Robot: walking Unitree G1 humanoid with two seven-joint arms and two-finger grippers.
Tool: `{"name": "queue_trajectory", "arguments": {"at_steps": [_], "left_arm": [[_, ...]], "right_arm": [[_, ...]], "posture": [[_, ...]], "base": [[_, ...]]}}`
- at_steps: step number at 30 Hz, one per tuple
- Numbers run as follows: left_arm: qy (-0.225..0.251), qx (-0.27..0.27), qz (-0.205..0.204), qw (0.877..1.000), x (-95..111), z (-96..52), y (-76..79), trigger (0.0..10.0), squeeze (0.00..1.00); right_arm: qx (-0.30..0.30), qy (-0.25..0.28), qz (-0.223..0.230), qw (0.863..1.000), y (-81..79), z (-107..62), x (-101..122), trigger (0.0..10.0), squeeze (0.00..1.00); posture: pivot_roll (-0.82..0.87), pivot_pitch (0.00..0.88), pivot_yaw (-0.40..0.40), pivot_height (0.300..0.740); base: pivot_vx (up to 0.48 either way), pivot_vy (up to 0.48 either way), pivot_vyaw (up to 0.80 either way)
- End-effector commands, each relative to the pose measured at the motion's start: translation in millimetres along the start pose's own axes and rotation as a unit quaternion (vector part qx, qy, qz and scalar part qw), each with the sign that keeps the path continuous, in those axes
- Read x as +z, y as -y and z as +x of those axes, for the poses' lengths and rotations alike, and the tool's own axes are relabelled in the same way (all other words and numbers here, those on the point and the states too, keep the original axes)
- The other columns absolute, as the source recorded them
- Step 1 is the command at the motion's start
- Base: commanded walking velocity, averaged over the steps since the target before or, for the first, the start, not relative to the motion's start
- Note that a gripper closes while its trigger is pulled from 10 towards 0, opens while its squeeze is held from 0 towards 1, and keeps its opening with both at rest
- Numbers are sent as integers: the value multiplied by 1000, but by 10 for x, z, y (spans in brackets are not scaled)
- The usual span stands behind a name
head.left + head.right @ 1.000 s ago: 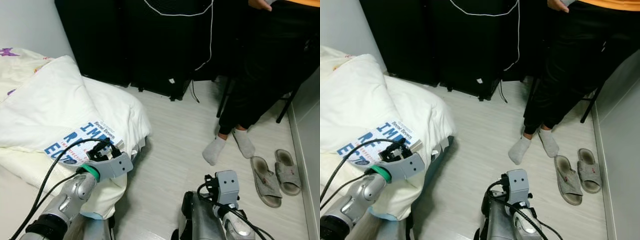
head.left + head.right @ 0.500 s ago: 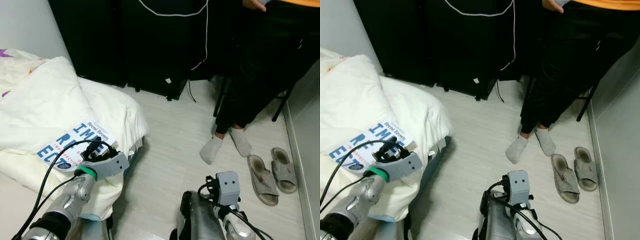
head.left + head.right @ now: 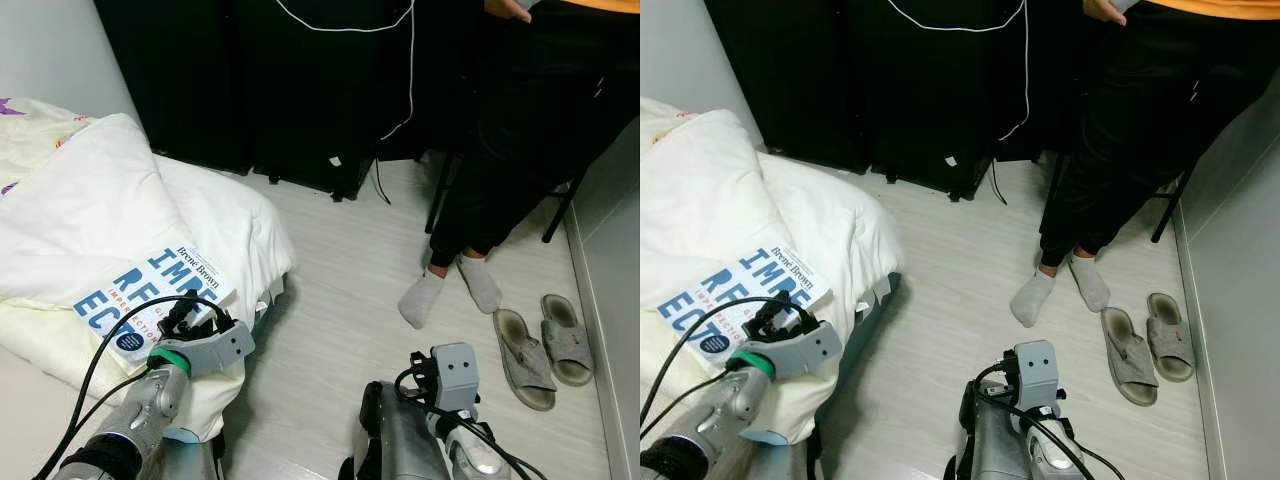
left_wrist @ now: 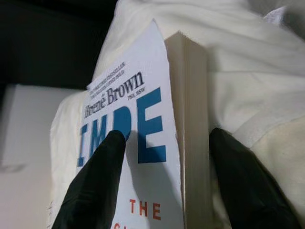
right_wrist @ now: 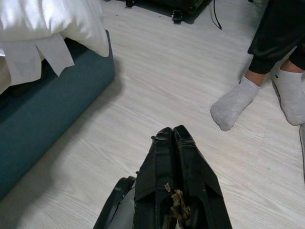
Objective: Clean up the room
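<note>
Drawing back along the bed, the left claw (image 4: 164, 183) now straddles the near corner of the book (image 3: 150, 298), fingers (image 4: 95, 183) parted, one on the cover, one beside the page edge, not yet clamped. Right claw (image 5: 172, 138) hangs closed over the floor (image 3: 340, 300). Beyond, a person's socked feet (image 3: 445, 290) rest beside slippers (image 3: 545, 340).
</note>
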State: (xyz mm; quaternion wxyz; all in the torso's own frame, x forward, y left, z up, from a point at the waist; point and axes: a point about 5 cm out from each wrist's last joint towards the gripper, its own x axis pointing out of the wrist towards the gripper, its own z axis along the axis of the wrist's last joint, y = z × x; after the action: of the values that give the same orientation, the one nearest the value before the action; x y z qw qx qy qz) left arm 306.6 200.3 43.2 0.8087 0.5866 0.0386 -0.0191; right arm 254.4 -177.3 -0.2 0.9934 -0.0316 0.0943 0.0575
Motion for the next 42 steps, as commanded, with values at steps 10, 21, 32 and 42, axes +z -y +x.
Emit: {"name": "queue_trajectory", "arguments": {"at_steps": [10, 21, 32, 42], "left_arm": [[-40, 179, -97, 978, -96, 7, -344, 10000, 0], [-43, 120, -39, 991, -103, 50, -235, 0, 0], [-74, 108, -56, 990, -88, 84, -181, 0, 0], [-64, 164, -93, 980, -64, 156, -405, 0, 0]], "right_arm": [[1, -16, 1, 1000, -18, -58, -84, 10000, 0], [4, -16, 4, 1000, -61, -34, -74, 10000, 0], [-1, -16, 3, 1000, -24, -48, -79, 10000, 0], [-1, -16, 5, 1000, -45, -36, -76, 10000, 0]], "posture": [[24, 85, 5, 540], [32, 89, 10, 540], [20, 83, 13, 540], [20, 83, 13, 540]], "base": [[0, 0, 0], [0, 0, 0], [0, 0, 0], [0, 0, 0]]}}
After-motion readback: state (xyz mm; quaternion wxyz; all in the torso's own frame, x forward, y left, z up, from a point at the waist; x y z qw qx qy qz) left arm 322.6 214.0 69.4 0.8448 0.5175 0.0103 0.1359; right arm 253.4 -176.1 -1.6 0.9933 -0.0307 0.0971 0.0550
